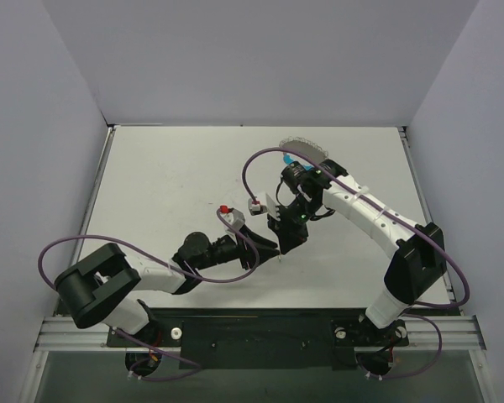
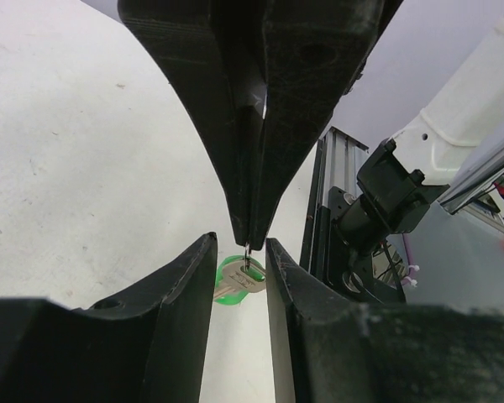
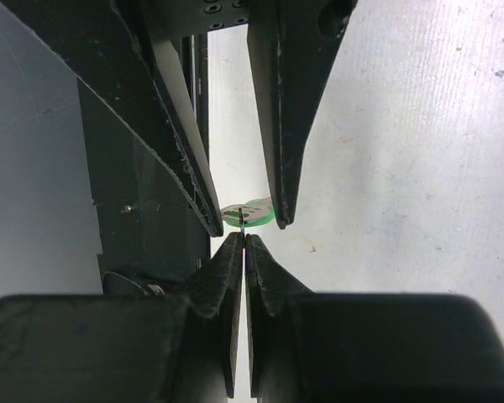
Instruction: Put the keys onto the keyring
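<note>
Viewing both wrist cameras, you find one green key (image 2: 233, 280) spanning the narrow gap between the jaws of the left gripper (image 2: 241, 243), not yet gripped. The jaws of the right gripper (image 3: 244, 239) are pressed together on one thin metal piece (image 3: 244, 223) right at that key. One keyring (image 1: 305, 151) lies well apart on the far tabletop (image 1: 168, 185); one red cap sits on the left arm near the grippers.
</note>
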Available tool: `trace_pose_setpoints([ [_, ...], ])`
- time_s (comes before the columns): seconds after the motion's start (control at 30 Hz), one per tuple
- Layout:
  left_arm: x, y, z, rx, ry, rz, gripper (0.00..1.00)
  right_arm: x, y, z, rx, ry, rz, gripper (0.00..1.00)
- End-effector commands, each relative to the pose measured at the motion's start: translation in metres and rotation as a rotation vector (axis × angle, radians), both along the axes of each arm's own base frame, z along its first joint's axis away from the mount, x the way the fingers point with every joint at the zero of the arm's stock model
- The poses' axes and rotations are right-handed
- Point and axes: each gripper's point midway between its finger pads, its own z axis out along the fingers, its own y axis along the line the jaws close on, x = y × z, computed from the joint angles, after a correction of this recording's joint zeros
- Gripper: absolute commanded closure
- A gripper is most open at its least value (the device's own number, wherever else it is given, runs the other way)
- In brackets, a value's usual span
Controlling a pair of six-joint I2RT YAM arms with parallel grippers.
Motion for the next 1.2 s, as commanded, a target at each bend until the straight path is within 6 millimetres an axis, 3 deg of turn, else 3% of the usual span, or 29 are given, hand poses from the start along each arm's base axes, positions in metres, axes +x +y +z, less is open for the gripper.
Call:
trace_pose_setpoints([
  [0.0,-0.004,-0.007,0.028,-0.082,-0.054,-0.044,0.62,-0.007,-0.001,0.016,0.034,0.021,0.003,1.0],
  [0.4,-0.007,-0.009,0.025,-0.067,-0.052,-0.068,0.64,-0.005,-0.001,0.018,0.049,0.027,-0.009,1.0],
  [0.53,-0.008,-0.011,0.024,-0.065,-0.049,-0.079,0.69,-0.006,0.0,0.018,0.053,0.031,-0.007,1.0],
  [0.73,-0.008,-0.011,0.024,-0.066,-0.049,-0.082,0.86,-0.007,0.0,0.019,0.056,0.033,-0.007,1.0],
  [0.8,-0.008,-0.012,0.025,-0.067,-0.046,-0.083,1.0,-0.007,0.0,0.018,0.056,0.035,-0.005,1.0],
  [0.93,-0.005,-0.009,0.026,-0.073,-0.036,-0.054,1.0,-0.006,-0.001,0.019,0.056,0.032,-0.007,1.0],
  [1.0,-0.001,-0.003,0.031,-0.096,-0.038,-0.01,1.0,-0.004,-0.001,0.022,0.07,0.034,-0.025,0.82],
  [1.03,-0.002,0.003,0.032,-0.106,-0.033,0.007,1.0,-0.002,-0.002,0.025,0.08,0.031,-0.034,0.61],
  [1.1,-0.002,0.014,0.042,-0.151,-0.041,0.052,1.0,0.004,-0.006,0.034,0.117,0.022,-0.073,0.45],
  [1.17,-0.001,0.026,0.056,-0.212,-0.049,0.098,1.0,0.01,-0.011,0.046,0.163,0.012,-0.112,0.43],
])
